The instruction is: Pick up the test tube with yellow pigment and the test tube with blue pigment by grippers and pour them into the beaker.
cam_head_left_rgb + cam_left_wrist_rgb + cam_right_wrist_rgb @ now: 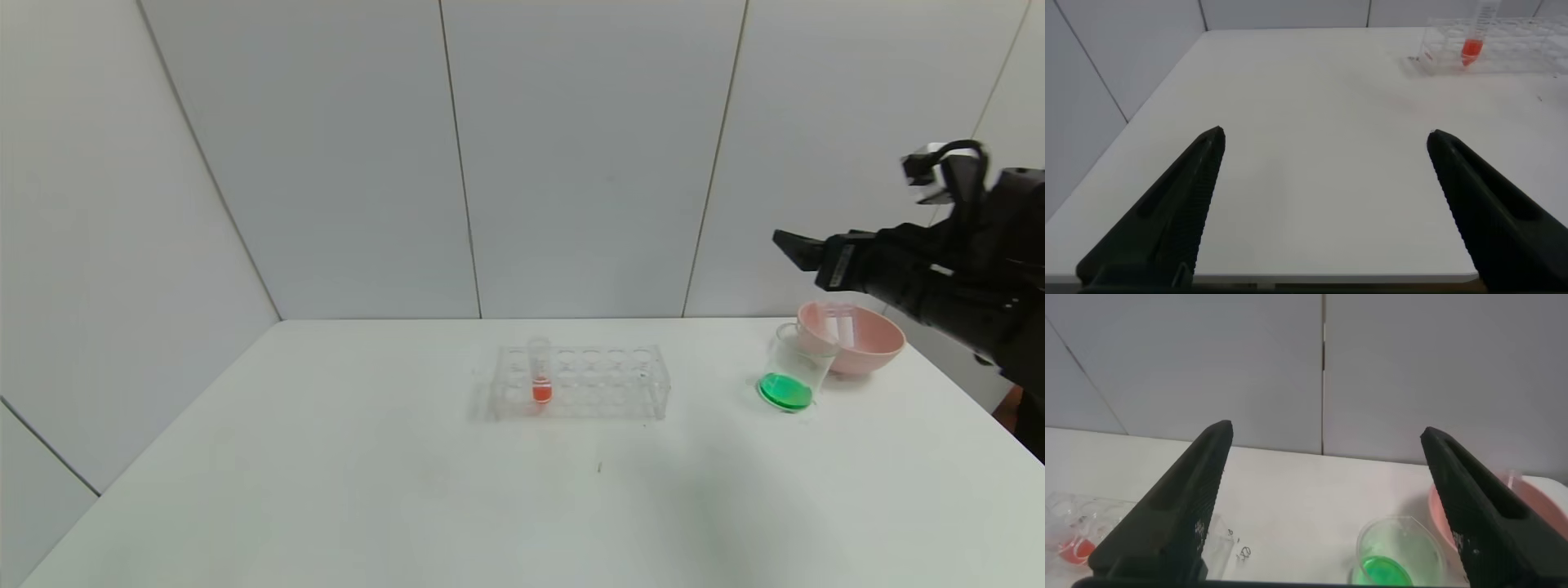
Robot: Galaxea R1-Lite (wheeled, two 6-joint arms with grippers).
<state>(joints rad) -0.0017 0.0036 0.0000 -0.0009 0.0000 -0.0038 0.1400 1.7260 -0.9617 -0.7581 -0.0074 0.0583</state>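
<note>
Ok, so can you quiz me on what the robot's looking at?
1. What colour is the liquid in the beaker?
2. True or false: the rack holds three tubes.
3. The right hand is:
A. shut on a tube
B. open, up in the air
C. resting on the table

Key:
1. Green.
2. False. It holds only one tube, with red at the bottom.
3. B.
</note>
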